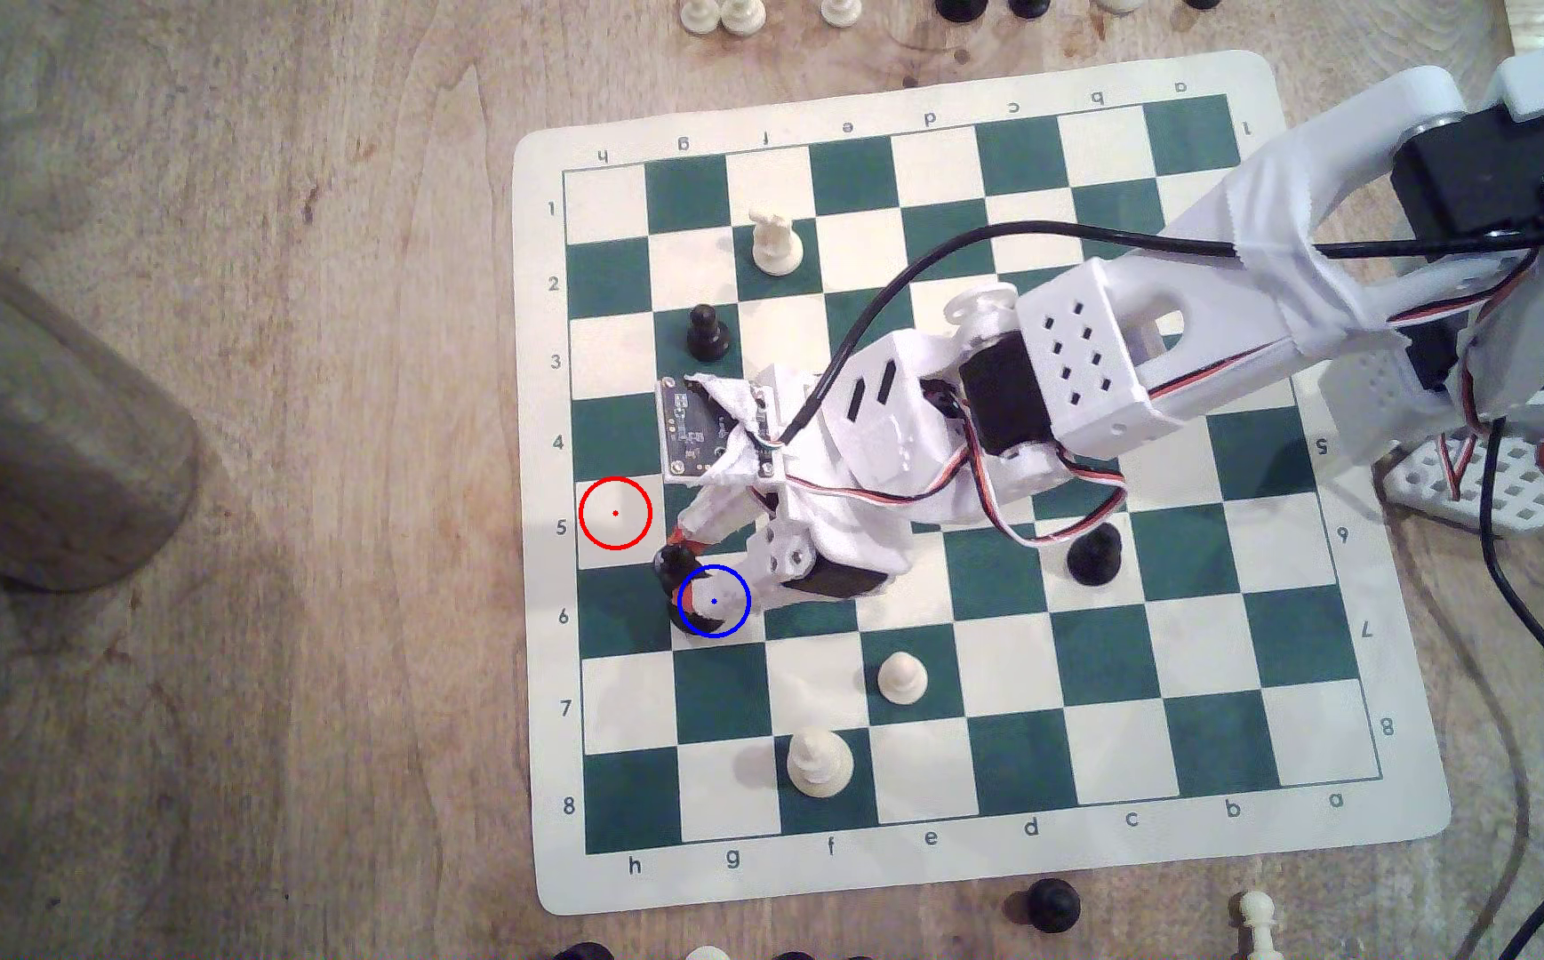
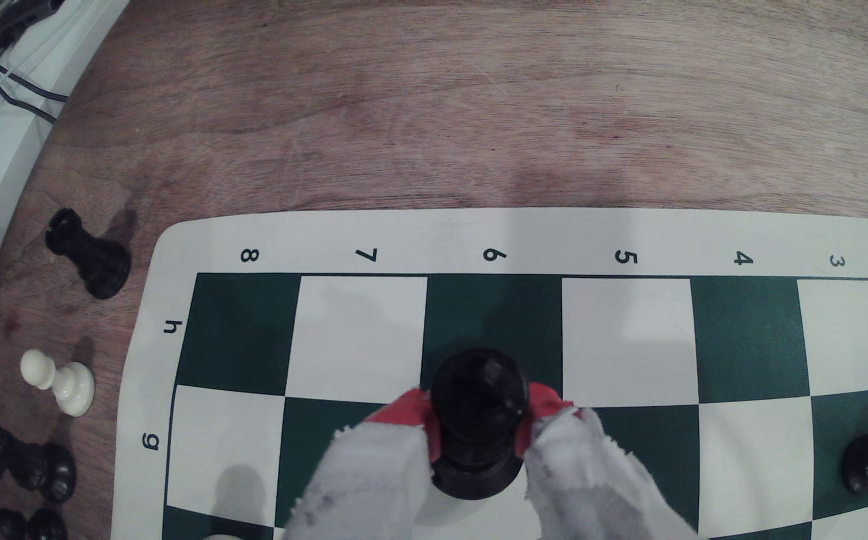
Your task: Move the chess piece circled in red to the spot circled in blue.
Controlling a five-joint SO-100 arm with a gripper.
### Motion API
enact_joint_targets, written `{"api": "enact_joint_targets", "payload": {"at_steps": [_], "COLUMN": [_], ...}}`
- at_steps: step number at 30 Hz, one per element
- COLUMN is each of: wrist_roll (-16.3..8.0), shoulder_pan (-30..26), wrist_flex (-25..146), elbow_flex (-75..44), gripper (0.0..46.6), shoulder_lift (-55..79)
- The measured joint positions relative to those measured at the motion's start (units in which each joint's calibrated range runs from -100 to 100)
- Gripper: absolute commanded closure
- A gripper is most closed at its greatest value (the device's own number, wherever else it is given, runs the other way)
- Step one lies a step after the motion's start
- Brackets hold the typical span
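already at g6: gripper (image 2: 478, 415) pinching the chess piece (image 2: 478, 426), base low over the spot (image 1: 720, 591), touching or not unclear. releasing tilted risks toppling toward h6; red pads may drag it.

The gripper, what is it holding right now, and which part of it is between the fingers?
The gripper holds the black chess piece, its red-tipped fingers pressed on either side of the stem, below the notched top and above the round base.

Soft even light; fisheye-bowed wrist edges
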Motion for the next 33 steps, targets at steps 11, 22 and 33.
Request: {"api": "enact_joint_targets", "payload": {"at_steps": [11, 22, 33], "wrist_roll": [0.0, 0.0, 0.5], "shoulder_pan": [0.0, 0.3, 0.4], "wrist_flex": [-0.7, -0.7, 2.2], "elbow_flex": [0.0, 0.9, 1.3], "gripper": [46.4, 46.4, 31.2], "shoulder_lift": [2.0, 2.0, 2.1]}}
